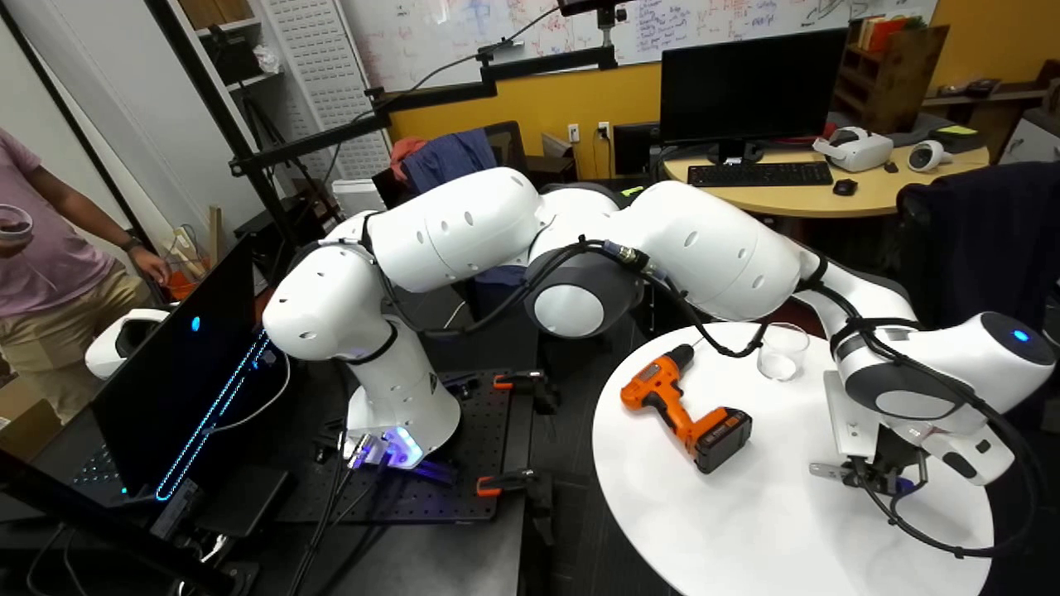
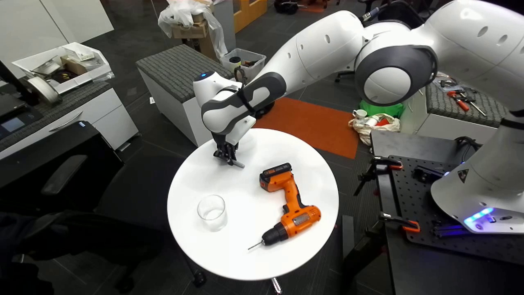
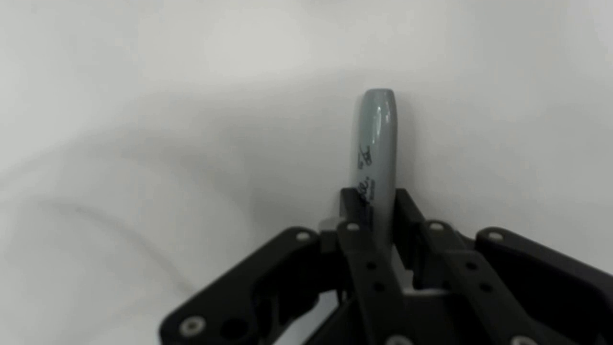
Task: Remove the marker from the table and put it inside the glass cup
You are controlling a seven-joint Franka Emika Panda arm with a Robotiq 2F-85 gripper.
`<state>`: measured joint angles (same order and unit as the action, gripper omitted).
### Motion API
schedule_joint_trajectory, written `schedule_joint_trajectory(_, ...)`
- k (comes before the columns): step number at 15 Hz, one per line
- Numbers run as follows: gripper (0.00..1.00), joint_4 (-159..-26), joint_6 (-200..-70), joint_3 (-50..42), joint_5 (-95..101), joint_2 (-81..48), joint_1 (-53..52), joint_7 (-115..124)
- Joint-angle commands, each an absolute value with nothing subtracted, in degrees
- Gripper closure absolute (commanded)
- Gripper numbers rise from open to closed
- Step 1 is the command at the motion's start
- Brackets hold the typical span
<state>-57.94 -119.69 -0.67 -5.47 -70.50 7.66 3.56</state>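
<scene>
Round and plain white, the bench [image 2: 245,196] stands near the dark worktop [image 2: 421,270] that carries the robot's base [image 2: 483,180]. Low over the white top we find the fingers [image 3: 407,215] clamped on the marker [image 3: 377,129], one against each side of the barrel. From the wrist view we make out a pale barrel with dark lettering, reaching out past the fingers with its blunt end free; in an exterior view a touch of blue-purple shows on their other side. We cannot tell whether the marker touches the bench.

Moving outward, we come to the orange-and-black drill [image 2: 293,200], lying on its side, its battery end the part nearest the fingers. Well apart from the marker, the glass cup [image 2: 213,213] stands upright on the same bench, clear and colourless, near the drill's tip.

Past the bench, we follow the white arm [image 1: 712,240] back to its base. In an exterior view we also see a desk [image 1: 787,200] with a monitor [image 1: 749,91] and a white headset [image 1: 861,153], a whiteboard [image 1: 704,21] with writing on it, and, at the frame's edge, a person [image 1: 50,240] in pink.
</scene>
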Motion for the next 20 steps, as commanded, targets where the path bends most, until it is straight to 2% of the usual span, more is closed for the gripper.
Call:
schedule_joint_trajectory(1,0.95,-54.5,-117.08,-1.58,-5.03,-72.01,6.78,5.3)
schedule_joint_trajectory(20,0.95,-60.19,-124.54,-10.62,3.8,-64.7,-2.57,13.93)
